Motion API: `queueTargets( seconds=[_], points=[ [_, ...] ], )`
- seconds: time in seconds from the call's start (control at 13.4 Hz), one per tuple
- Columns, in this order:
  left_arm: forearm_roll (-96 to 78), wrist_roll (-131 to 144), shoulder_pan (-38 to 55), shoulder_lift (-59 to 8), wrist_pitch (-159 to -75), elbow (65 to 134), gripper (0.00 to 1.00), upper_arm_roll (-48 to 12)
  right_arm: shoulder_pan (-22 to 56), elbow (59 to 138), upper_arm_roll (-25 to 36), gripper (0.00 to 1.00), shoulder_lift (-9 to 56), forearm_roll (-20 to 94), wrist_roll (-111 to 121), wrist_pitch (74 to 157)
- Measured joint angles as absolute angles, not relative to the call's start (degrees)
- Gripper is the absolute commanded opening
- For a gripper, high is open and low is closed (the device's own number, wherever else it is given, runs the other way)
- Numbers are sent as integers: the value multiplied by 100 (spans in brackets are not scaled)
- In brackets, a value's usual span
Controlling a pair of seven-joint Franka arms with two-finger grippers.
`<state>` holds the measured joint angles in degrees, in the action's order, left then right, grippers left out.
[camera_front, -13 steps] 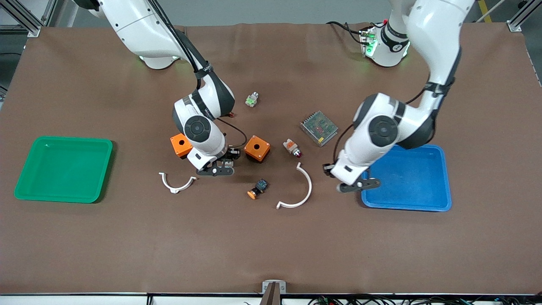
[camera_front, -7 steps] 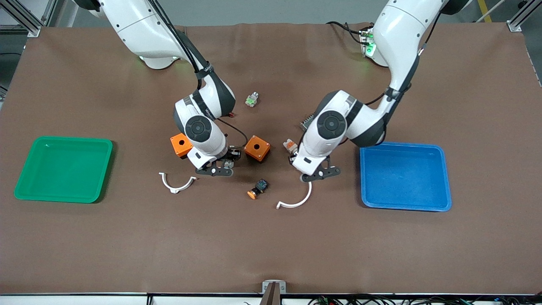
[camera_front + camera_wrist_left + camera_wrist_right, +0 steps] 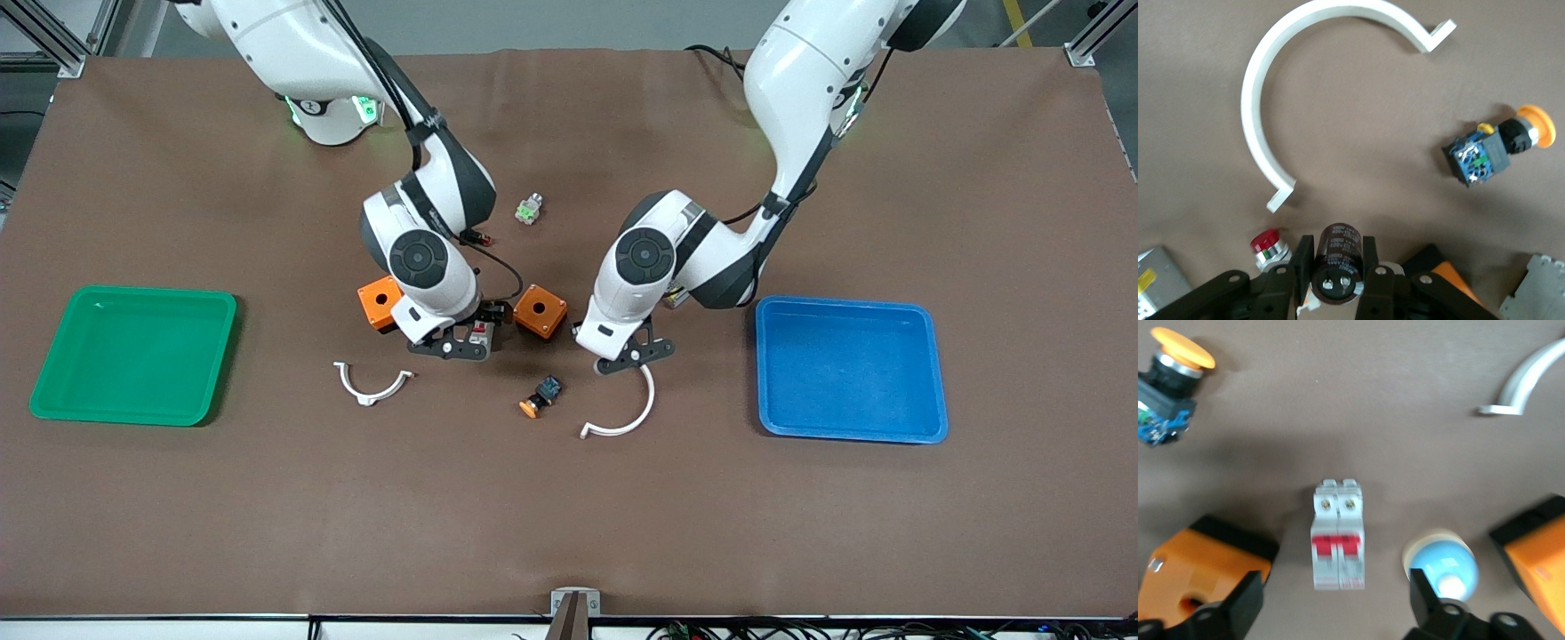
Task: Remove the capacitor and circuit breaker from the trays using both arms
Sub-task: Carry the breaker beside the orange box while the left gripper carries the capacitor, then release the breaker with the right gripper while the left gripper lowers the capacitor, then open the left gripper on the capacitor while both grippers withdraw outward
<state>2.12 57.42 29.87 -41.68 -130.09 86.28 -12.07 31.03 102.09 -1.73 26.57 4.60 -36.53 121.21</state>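
Your left gripper (image 3: 1336, 280) is clamped on the capacitor (image 3: 1337, 263); lower it onto bare table (image 3: 800, 533); your right gripper (image 3: 1331, 600), wide, hangs over the circuit breaker (image 3: 1338, 535); lift clear.

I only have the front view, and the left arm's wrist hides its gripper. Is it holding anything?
Observer: Yes. The left wrist view shows the left gripper shut on the capacitor, with its terminals facing the camera.
Operator: And the right one?
Observer: The right gripper is open. The circuit breaker lies flat on the table between its fingers, touching neither.
Operator: Anything crowding that breaker?
Observer: A pale blue round-topped part sits close beside it, right by one finger.
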Motion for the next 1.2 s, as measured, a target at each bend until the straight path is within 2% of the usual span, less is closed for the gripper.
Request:
queueTargets(
  seconds=[0.15, 0.22, 0.3, 0.45, 0.52, 0.9, 1.2],
  points=[
    [396, 5743, 2980, -4365, -13034, 8428, 2, -1155, 3071, 10154, -106, 100, 2103, 460, -3653, 11394],
    [436, 5743, 2976, -4449, -13084, 8359, 6, -1137, 3022, 10147, -82, 100, 1805, 460, -3653, 11036],
    [455, 5743, 2975, -4518, -13164, 8310, 23, -1130, 2939, 10146, -71, 100, 1508, 460, -3646, 10692],
    [499, 5742, 2977, -4604, -13263, 8260, 95, -1129, 2638, 10149, -56, 100, 938, 459, -3358, 10039],
    [532, 5742, 2979, -4618, -13276, 8248, 100, -1128, 2394, 10153, -46, 100, 674, 459, -3040, 9764],
    [1030, 5743, 2952, -4604, -13283, 8031, 100, -1033, 1035, 10183, 4, 100, -69, 459, -1359, 9203],
    [1208, 5437, 2907, -4287, -13278, 7808, 100, -355, 340, 10103, 6, 100, -279, 459, -415, 9140]
  ],
)
